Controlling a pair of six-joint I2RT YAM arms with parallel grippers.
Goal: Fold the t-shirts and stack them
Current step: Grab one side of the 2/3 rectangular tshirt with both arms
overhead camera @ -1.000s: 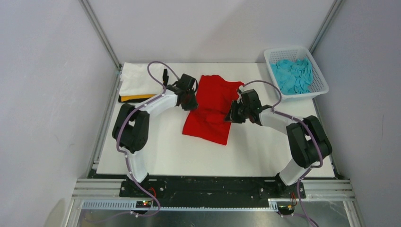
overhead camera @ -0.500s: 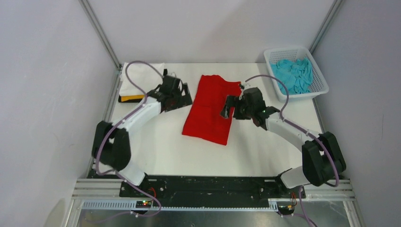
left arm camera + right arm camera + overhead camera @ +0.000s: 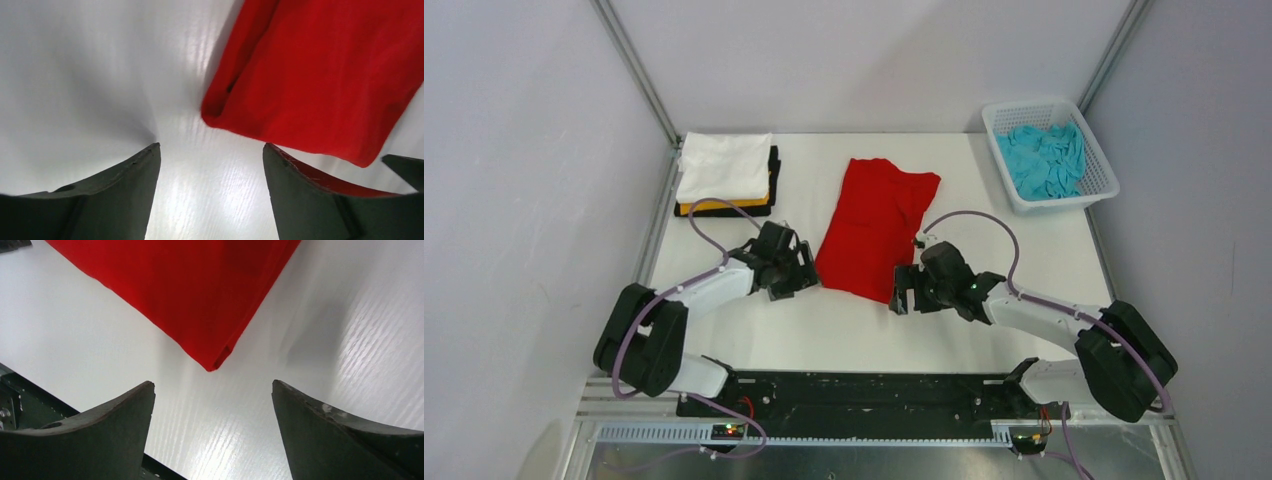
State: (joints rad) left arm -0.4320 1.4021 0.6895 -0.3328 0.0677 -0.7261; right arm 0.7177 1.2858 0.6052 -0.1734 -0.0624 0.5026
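A lab test cell: white table [image 3: 1024, 215], aluminium frame rails [image 3: 636, 75], blank grey walls [image 3: 864, 60].

A white mesh basket [image 3: 1069, 200] is sitting at the far right corner of the white tabletop [image 3: 844, 330]; grey walls are enclosing it.

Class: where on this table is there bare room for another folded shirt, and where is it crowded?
Free: between red t-shirt and basket; between shirt stack and red t-shirt. Crowded: the red t-shirt's near corners, where the open left claw and right claw sit.
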